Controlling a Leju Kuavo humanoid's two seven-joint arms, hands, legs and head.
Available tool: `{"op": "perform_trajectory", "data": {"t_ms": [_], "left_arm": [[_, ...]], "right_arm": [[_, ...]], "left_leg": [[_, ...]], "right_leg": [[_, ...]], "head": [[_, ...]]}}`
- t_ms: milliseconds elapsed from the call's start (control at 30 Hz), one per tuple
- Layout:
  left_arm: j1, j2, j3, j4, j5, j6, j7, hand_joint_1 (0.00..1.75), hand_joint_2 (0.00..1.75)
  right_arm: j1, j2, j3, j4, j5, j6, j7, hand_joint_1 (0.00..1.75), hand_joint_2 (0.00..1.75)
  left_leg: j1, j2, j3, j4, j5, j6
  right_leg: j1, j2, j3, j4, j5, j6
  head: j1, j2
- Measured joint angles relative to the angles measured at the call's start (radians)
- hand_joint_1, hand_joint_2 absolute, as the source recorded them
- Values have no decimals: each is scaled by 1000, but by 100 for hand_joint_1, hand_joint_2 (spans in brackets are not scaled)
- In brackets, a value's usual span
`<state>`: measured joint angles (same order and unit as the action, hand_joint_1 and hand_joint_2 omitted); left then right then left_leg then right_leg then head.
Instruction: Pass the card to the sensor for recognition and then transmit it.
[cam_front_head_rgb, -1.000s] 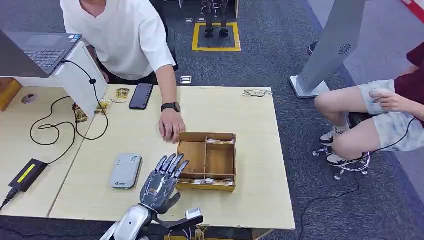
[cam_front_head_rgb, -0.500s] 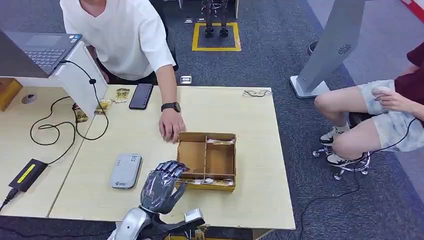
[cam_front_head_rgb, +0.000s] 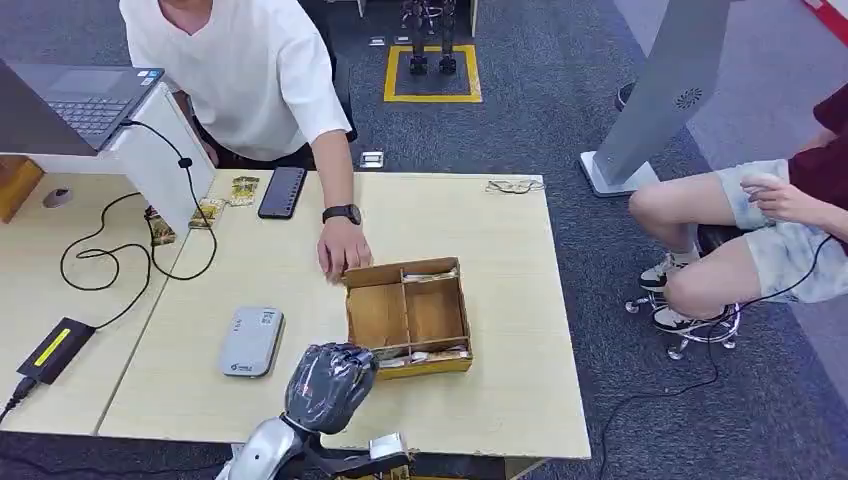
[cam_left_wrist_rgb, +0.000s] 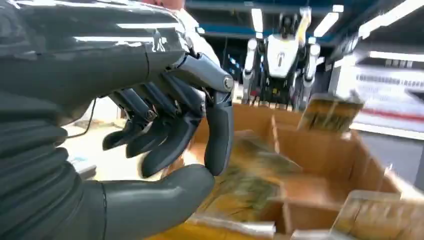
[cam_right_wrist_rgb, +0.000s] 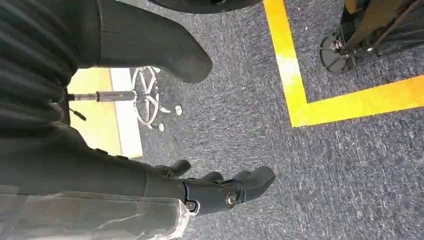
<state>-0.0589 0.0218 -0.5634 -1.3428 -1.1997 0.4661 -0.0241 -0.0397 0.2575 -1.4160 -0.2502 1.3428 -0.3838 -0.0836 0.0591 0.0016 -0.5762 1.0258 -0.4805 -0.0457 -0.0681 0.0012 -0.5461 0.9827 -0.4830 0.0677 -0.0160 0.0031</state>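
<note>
The wooden box lies askew on the table, with sleeved cards in its near compartment. My left hand hovers at the box's near left corner with its fingers curled in. In the left wrist view the left hand holds nothing, and a blurred gold-green card is in the box. The grey-white sensor lies flat to the left of my hand. My right hand hangs over the carpet, fingers apart, holding nothing.
A person in a white shirt stands behind the table, one hand touching the box's far left corner. A phone, laptop, cables and a black adapter lie to the left. Another person sits on the right.
My left hand's fingers have gone from stretched out to curled in at the box's near corner. The box has turned and slid a little to the left.
</note>
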Motion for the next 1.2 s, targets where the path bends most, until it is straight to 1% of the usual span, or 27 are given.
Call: {"op": "perform_trajectory", "data": {"t_ms": [100,667,733,933,1000,1100,1200], "left_arm": [[0,10,0,3,-6,-24,-11,0,175],[0,29,0,6,-21,-24,-8,0,175],[0,29,0,6,-24,-19,3,0,175],[1,28,0,6,-27,13,3,0,175],[2,29,0,6,-23,25,-10,0,175],[4,32,0,5,10,33,-61,0,175],[6,41,-3,5,49,24,-104,0,175]], "right_arm": [[0,0,0,0,11,1,-3,0,175],[-1,0,0,0,16,0,-6,0,175],[0,0,0,0,16,0,-6,0,175],[-1,0,0,0,17,-1,-6,0,175],[0,0,0,0,18,-1,-6,0,175],[-1,0,0,1,20,-1,-12,0,175],[-1,-1,1,1,31,-1,-13,0,175]], "left_leg": [[0,0,0,0,0,0],[0,0,0,0,0,0],[0,0,0,0,0,0],[0,0,0,0,0,0],[0,0,0,0,0,0],[0,0,0,0,0,0],[0,0,0,0,0,0]], "right_leg": [[0,0,0,0,0,0],[0,0,0,0,0,0],[0,0,0,0,0,0],[0,0,0,0,0,0],[0,0,0,0,0,0],[0,0,0,0,0,0],[0,0,0,0,0,0]], "head": [[0,0],[0,0],[0,0],[0,0],[0,0],[0,0],[0,0]]}}
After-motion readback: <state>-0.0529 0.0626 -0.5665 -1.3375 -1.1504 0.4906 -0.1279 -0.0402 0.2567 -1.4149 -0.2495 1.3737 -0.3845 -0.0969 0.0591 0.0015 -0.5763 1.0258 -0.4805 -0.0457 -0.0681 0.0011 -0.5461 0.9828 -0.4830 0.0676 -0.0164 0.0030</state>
